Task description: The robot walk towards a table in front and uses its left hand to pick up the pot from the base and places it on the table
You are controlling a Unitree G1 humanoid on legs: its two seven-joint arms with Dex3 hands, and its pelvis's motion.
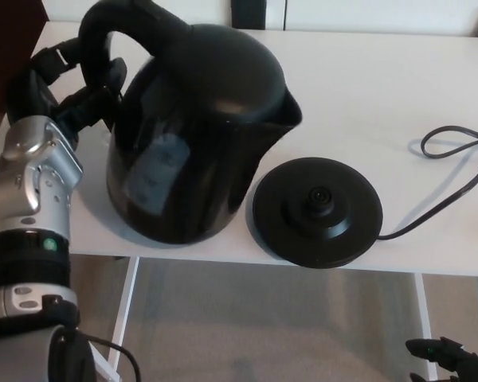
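Observation:
A black electric kettle, the pot (195, 131), is held tilted above the white table (382, 87) just left of its round black base (317, 210). The pot is off the base, with its spout pointing toward it. My left hand (68, 87) is at the pot's curved handle, its black fingers wrapped around the handle's lower part. My silver left forearm comes in from the lower left. Only the black fingertips of my right hand (450, 356) show at the bottom right corner, below the table edge.
A black power cord (454, 171) runs from the base to the right and loops near the table's right side. The table's front edge runs just under the pot and base. White table legs and a beige floor lie below.

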